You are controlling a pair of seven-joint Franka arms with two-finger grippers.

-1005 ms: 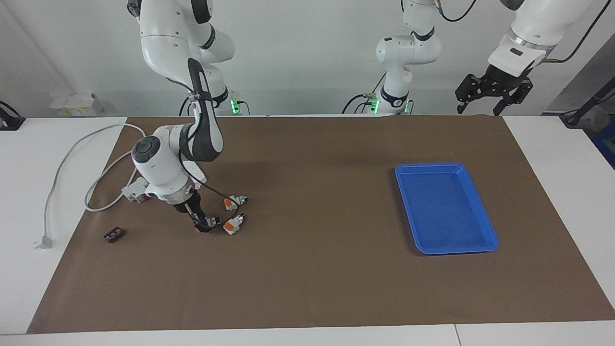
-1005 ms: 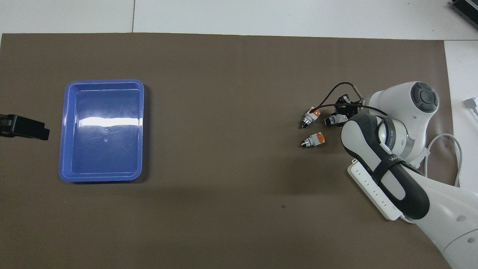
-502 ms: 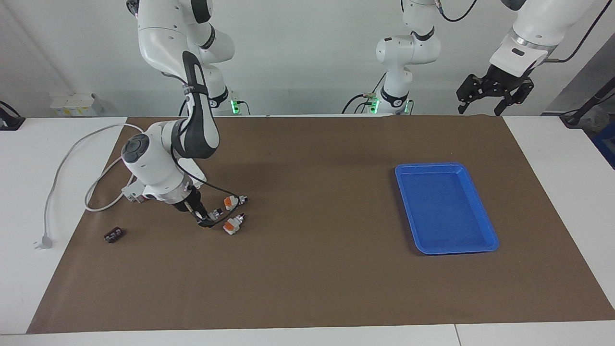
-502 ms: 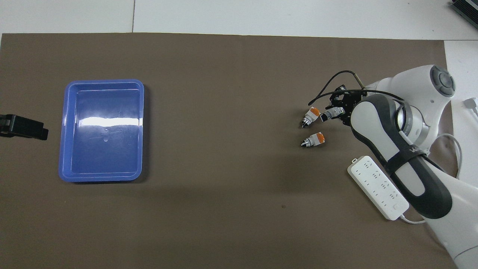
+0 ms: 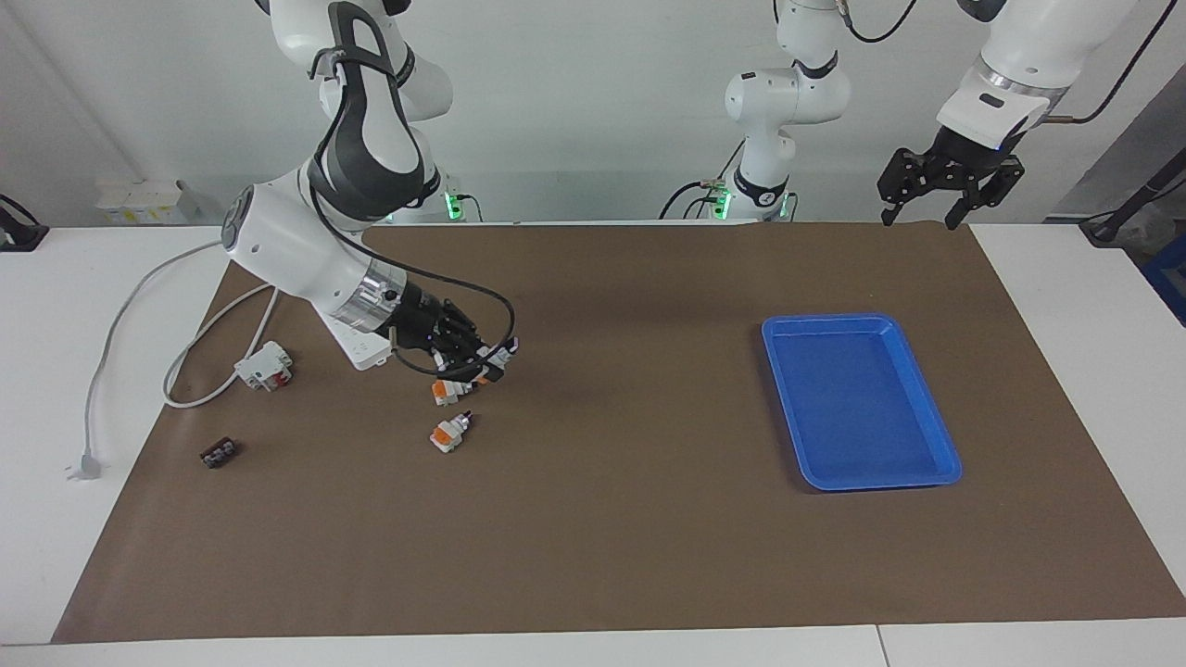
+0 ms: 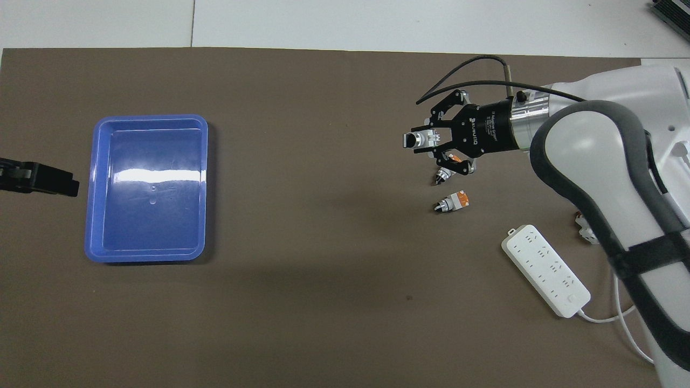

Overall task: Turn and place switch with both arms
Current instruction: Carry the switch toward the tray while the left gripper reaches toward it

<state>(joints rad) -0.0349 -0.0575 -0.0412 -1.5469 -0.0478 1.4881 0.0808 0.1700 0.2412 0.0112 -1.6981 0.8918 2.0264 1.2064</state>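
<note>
My right gripper [image 5: 489, 358] is shut on one switch [image 5: 506, 349], white-grey with a black knob, and holds it up over the mat; it shows in the overhead view too [image 6: 416, 140], at the tip of the right gripper [image 6: 428, 141]. Two more switches lie on the mat: one [image 5: 445, 393] just under the gripper, partly covered from above [image 6: 442, 175], and one [image 5: 451, 432] nearer the robots [image 6: 452, 202]. My left gripper [image 5: 934, 185] hangs open in the air over the mat's side edge, beside the tray, at the left arm's end [image 6: 51, 182].
A blue tray [image 5: 834, 320] lies toward the left arm's end [image 6: 151, 117]. A white power strip [image 6: 544, 269] with its cable, a white-and-red block [image 5: 264, 364] and a tiny dark brown block [image 5: 220, 452] lie toward the right arm's end.
My right gripper closed on a switch lying on the mat, lifted it and swung up toward the table's middle. The other two switches stayed. The left gripper barely moved.
</note>
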